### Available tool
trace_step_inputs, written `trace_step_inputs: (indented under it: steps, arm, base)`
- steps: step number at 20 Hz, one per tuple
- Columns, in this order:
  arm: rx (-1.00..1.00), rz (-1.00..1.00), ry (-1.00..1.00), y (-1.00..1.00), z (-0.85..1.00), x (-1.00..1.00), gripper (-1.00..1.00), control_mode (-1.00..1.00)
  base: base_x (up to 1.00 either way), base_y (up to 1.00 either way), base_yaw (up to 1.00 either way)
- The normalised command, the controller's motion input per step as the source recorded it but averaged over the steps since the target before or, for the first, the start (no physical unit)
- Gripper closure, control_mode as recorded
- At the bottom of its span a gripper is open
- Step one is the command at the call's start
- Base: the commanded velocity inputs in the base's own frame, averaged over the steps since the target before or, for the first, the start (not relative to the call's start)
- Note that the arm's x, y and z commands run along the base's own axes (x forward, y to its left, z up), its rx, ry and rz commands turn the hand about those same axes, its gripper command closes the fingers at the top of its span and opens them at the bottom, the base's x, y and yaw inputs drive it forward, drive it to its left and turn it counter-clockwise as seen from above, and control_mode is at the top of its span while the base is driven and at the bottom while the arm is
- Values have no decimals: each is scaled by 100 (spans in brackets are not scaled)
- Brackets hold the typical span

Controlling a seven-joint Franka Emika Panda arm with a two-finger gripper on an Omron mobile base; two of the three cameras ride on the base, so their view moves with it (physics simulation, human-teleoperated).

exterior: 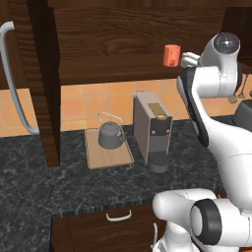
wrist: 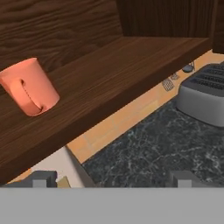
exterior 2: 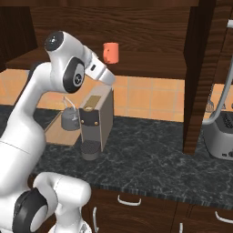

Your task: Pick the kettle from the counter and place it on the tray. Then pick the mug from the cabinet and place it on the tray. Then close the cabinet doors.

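- My claw [wrist: 112, 178] hangs released, holding nothing, its tips at the hand view's bottom edge.
- The small orange-red cylindrical mug [wrist: 29, 86] stands at left on the dark wood-grain cabinet shelf [wrist: 113, 70], apart from me.
- The squat dark grey kettle [exterior: 111, 135] sits on the tan wooden tray [exterior: 108, 155].
- Risk: approaching off-centre, I could tip the mug or strike the shelf edge.

coffee machine [exterior: 153, 127] — upright, grey | toaster [exterior 2: 219, 134] — silver; orange wall tiles [exterior: 98, 101]
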Motion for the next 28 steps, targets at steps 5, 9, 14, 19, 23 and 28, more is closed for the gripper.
trace_step_inputs:
  steps: [5,9,14,19,23,28]
  arm:
    - [-2,5,-12,27,33,3,-100,-100]
    - [-3,3,-6,37,2,18,-100,-100]
    - [-3,6,0,22,1,47,-100,-100]
    - [-1,9,0,6,0,60,-100,-100]
    - [0,3,2,0,0,51,-100,-100]
    - [0,0,11,0,0,58,-100,-100]
  base:
    - [0,0,0]
    - [0,0,0]
    - [0,0,0]
    - [0,0,0]
    - [0,0,0]
    - [0,0,0]
